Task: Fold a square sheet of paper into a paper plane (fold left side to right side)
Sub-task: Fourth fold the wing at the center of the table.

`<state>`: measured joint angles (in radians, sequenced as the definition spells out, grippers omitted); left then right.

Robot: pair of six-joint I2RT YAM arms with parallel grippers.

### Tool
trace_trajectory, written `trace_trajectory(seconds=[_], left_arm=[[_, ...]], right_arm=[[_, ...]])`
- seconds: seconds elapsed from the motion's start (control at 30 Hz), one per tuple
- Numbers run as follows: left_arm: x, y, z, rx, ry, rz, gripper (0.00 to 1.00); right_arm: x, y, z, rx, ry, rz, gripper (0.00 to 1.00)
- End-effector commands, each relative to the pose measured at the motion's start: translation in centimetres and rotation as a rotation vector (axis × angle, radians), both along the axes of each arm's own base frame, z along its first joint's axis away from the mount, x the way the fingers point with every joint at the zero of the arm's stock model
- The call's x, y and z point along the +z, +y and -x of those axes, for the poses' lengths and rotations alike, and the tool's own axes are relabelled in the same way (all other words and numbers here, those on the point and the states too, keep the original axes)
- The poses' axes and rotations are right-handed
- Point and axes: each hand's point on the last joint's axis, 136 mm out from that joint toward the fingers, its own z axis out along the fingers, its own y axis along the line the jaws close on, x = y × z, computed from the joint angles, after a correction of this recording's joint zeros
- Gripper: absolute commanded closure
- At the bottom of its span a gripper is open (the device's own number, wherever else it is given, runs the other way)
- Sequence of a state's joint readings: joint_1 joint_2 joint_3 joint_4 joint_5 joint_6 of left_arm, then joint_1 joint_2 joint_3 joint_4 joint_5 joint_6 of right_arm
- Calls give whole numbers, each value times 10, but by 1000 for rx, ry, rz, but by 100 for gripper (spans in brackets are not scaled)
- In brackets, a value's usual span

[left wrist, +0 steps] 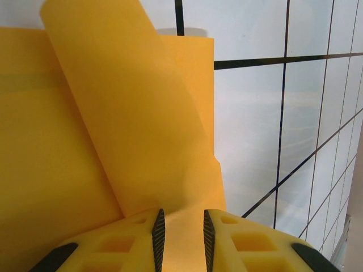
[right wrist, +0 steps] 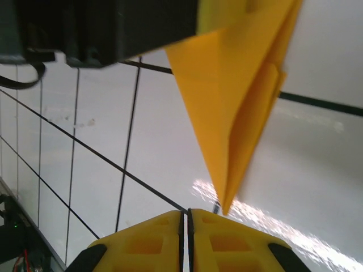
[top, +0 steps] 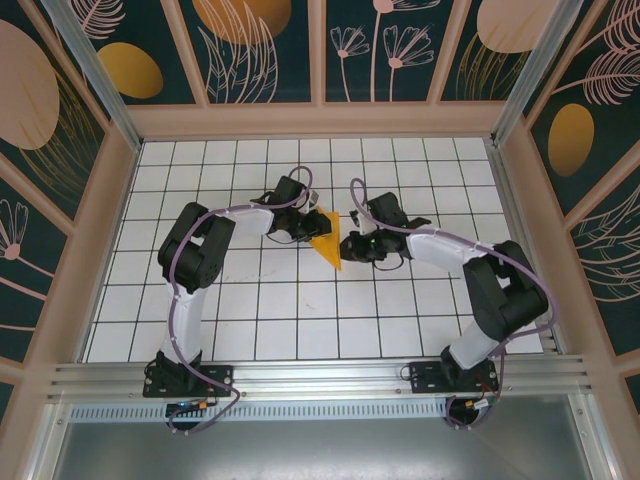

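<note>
One paper plane (top: 325,244), nose toward arm bases.

Left gripper (left wrist: 181,241) part open at the orange-yellow paper (left wrist: 68,170), over white tiled floor (left wrist: 255,141) with black lines.

Thin matt orange-yellow paper plane (right wrist: 238,96), creased smooth. Glossy white tiled table (top: 300,310) (glare streaks). Yellow matt plastic fingers (left wrist: 238,241) with dark ribbed pads. Brushed aluminium rail (top: 320,378).
</note>
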<state>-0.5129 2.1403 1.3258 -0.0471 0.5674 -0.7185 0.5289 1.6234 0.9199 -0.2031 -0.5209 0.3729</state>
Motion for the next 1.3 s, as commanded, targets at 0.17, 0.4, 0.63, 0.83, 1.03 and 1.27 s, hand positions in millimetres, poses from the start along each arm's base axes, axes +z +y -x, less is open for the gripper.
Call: trace_trajectory(seconds=[0.17,0.4,0.63,0.83,1.03,1.27], left_arm=[[-42,21,16,22,76,-135,71],[-37,18,12,18,66,-124,69],[-27,13,-7,25,29,-130,65],[-24,15,-27,50,6,-143,64],[-23,22,-49,79,-9,-144,63],[-17,28,-77,111,-28,-126,63]], right_arm=[[-25,26,-20,12,20,5,86],[-66,7,-5,13,103,133,86],[-94,-18,17,4,181,260,88],[-104,-33,26,6,206,332,92],[-109,-36,30,8,216,351,93],[-112,-37,33,9,228,350,93]])
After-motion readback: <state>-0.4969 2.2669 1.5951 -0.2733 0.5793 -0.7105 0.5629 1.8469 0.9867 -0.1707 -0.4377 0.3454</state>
